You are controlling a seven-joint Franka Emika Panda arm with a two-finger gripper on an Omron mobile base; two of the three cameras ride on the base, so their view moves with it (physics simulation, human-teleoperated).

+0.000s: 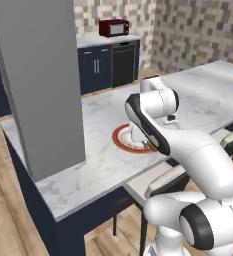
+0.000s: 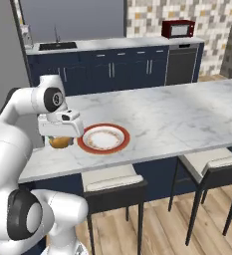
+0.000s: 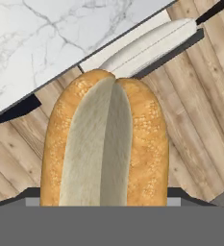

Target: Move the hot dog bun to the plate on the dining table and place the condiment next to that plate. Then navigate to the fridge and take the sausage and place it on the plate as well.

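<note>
Hot dog bun (image 3: 105, 144) is sitting pinched between the jaws of the end effector (image 2: 60, 135), hanging at the table's (image 2: 177, 119) near edge, just beside the orange-rimmed plate (image 2: 103, 138). White arm is bending low over it. Bun is showing golden, speckled crust, split lengthwise, pale inside.

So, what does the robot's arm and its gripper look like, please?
The arm is made of glossy white, rounded segments, joined by dark, nearly black bands at the joints. The wrist ends in a boxy white hand, with the gripper below it. No cables show on the shells. The base views do not show the fingers clearly enough to describe them.
</note>
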